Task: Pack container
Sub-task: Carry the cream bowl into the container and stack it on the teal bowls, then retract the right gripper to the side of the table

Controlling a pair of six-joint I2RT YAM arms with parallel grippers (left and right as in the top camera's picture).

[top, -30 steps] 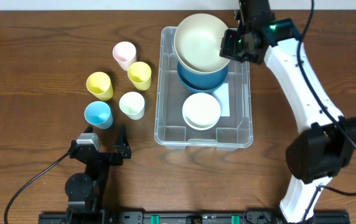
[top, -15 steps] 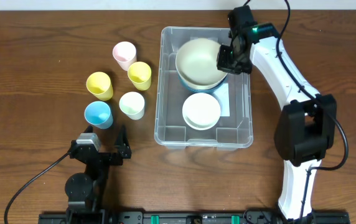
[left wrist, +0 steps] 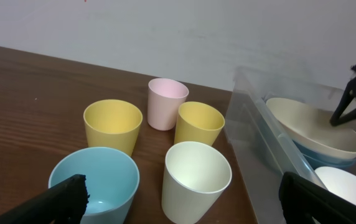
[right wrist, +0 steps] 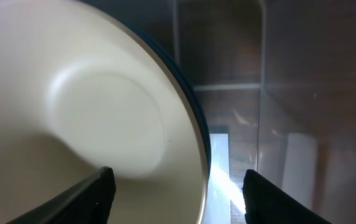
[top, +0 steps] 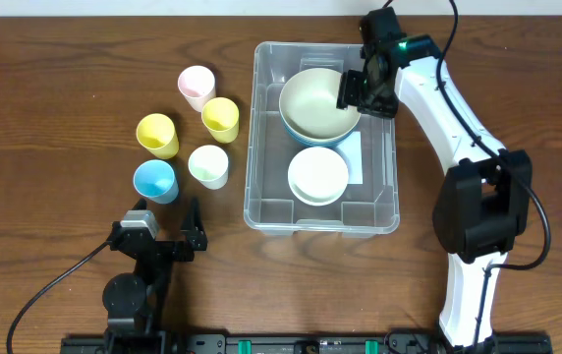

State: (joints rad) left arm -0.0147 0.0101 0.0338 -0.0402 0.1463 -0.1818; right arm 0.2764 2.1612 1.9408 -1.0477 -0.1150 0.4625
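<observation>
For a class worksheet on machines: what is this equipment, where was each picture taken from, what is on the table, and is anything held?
Two robot arms work at a wooden table, each ending in a two-finger gripper. One picture looks straight down; the other two come from wrist cameras, so dark fingers frame them. A clear container holds a cream bowl nested in a blue bowl, plus a small white bowl. Beside it stand five cups: pink, yellow, yellow, pale, blue. The right gripper is open, fingers either side of the cream bowl's rim, gripping nothing. The left gripper is open near the cups, empty.
</observation>
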